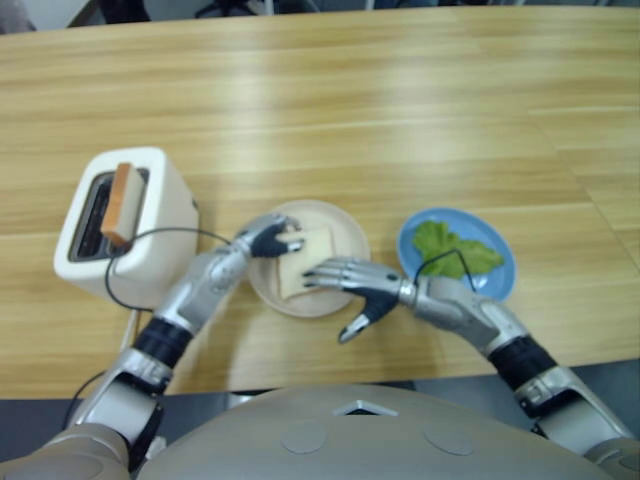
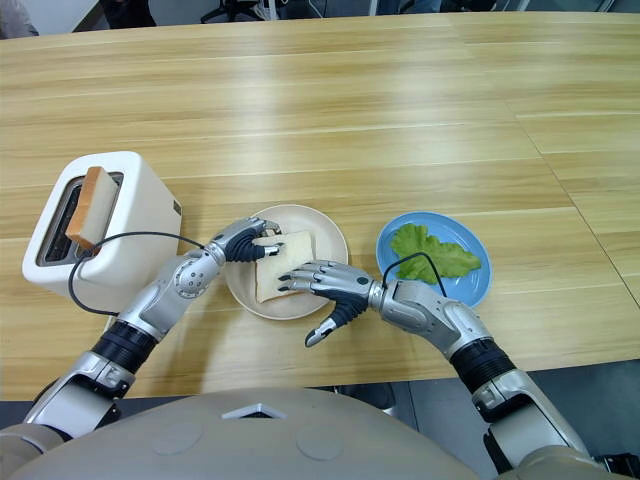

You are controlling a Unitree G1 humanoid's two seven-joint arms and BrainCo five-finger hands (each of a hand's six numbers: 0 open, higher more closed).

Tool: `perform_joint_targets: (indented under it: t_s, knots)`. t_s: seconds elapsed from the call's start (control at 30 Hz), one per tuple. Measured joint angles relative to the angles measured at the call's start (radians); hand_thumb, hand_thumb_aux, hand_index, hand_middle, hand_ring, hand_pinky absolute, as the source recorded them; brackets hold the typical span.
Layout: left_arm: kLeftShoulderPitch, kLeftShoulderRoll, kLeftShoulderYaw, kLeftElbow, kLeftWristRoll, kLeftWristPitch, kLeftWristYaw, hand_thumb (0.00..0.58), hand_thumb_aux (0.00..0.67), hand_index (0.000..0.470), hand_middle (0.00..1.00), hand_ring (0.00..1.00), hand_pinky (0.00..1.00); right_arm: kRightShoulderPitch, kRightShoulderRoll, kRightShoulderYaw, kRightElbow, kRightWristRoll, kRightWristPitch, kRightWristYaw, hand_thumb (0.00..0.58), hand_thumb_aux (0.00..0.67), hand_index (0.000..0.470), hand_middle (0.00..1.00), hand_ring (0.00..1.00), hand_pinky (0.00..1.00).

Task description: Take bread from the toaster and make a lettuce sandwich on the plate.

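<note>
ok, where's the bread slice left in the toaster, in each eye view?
Left eye view: bread slice at far left, mid-height, sticking up from the toaster.
Right eye view: bread slice at far left, mid-height, nearer the edge.
Shared landmark: the cream plate to the toaster's right.

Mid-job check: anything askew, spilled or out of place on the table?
Nothing spilled or damaged. The one oddity: a black cable at the wrist of the right hand loops over the lettuce on the blue plate; it might snag. The bread slice lies flat on the beige plate.
</note>
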Motion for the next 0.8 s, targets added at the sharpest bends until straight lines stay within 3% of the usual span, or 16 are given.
perform_joint_targets:
  t_s: [0.53,0.8]
  knots:
    - [0.028,0.032,0.074,-0.243,0.172,-0.054,0.282,0.0,0.0,0.0,0.0,0.0,0.0,-0.017,-0.012,0.007,-0.014,0.047,0.033,0.055,0.0,0.0,0.0,0.0,0.0,0.0]
    - [0.141,0.031,0.132,-0.383,0.164,-0.072,0.329,0.0,0.0,0.0,0.0,0.0,0.0,0.015,-0.018,-0.005,-0.037,0.175,0.031,0.093,0.0,0.0,0.0,0.0,0.0,0.0]
